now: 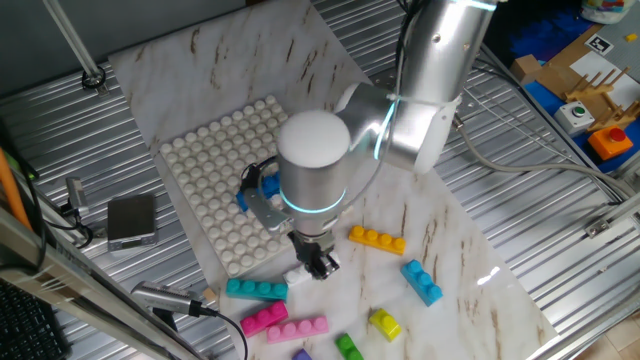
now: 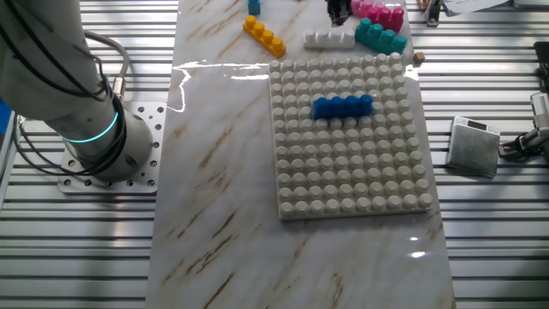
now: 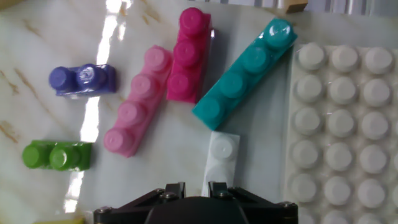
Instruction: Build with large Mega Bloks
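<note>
Two dark fingers of the tool [image 1: 320,263] point down at the marble bench [image 2: 214,197], just off the near edge of the white studded baseplate [image 2: 352,137]. In the hand view the fingertips show at the bottom of the frame, with a small gap between them. The white brick [image 3: 221,163] lies right under the tool in that view, its lower end running beneath the tool body, just beside the baseplate's edge.

From the white brick in the hand view, the teal brick [image 3: 244,74] lies at 12 o'clock, slanted, its lower end close to the white brick's top. At 11 o'clock the magenta brick [image 3: 189,55] sits upright in the picture, with the light pink brick [image 3: 137,102] leaning against its left side. Farther out at 10 o'clock is a short purple brick [image 3: 82,79], and at 9 o'clock a short green brick [image 3: 56,155].

In the fixed view that shows the arm, an orange brick [image 1: 377,239] lies at 3 o'clock from the tool, a light blue brick [image 1: 422,281] at 4 o'clock, and a yellow brick [image 1: 385,323] at 5 o'clock.

On the baseplate itself a dark blue brick [image 2: 341,106] is seated on the studs, well apart from the loose bricks.
</note>
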{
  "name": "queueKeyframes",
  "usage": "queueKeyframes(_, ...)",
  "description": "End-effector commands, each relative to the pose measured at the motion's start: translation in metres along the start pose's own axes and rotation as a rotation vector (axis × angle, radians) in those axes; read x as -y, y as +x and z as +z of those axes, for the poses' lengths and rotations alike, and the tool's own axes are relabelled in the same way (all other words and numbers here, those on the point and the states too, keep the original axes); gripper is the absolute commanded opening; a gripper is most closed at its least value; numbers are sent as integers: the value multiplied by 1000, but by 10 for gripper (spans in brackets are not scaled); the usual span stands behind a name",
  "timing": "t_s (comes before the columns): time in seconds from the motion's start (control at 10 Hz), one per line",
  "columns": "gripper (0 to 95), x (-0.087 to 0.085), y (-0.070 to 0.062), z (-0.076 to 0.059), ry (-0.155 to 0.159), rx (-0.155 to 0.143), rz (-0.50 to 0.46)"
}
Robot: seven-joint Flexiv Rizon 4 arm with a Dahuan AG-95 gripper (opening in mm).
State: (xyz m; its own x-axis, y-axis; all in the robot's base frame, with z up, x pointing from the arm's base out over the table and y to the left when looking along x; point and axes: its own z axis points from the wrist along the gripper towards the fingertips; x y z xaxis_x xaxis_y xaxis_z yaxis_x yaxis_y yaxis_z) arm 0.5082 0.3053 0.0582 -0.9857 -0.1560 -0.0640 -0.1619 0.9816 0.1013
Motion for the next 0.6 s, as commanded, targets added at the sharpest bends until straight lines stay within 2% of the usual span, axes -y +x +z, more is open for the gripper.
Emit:
queueKeyframes(0.1, 190, 5, 0, 5, 12, 6, 2)
queueKeyframes(0.2, 380, 10, 2, 10, 22, 6, -1)
queueKeyframes(0.6, 380, 15, 4, 10, 34, 1, -2)
